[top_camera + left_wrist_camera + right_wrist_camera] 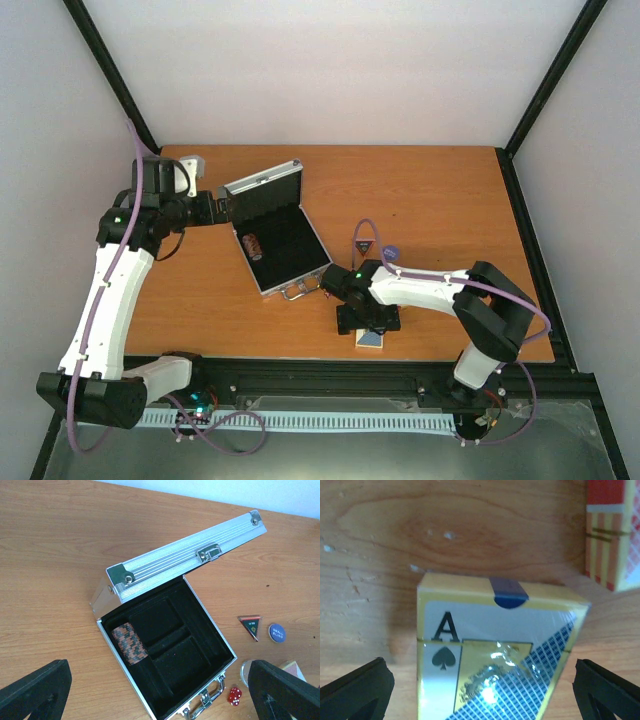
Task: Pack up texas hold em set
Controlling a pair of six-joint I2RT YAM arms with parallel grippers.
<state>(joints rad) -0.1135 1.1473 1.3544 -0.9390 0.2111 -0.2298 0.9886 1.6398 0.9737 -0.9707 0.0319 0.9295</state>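
The right gripper (480,690), jaws wide apart, hovers straddling the blue-yellow card pack (495,655) lying on the table (430,190) near the open silver case (275,230), and should probably descend centred before closing squarely on the pack's long sides.

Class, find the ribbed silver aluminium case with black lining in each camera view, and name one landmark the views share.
Top external: ribbed silver aluminium case, left of centre, lid open.
Left wrist: case fills the centre, lid raised.
Right wrist: not in view.
Shared landmark: the dark chip stack inside the case.
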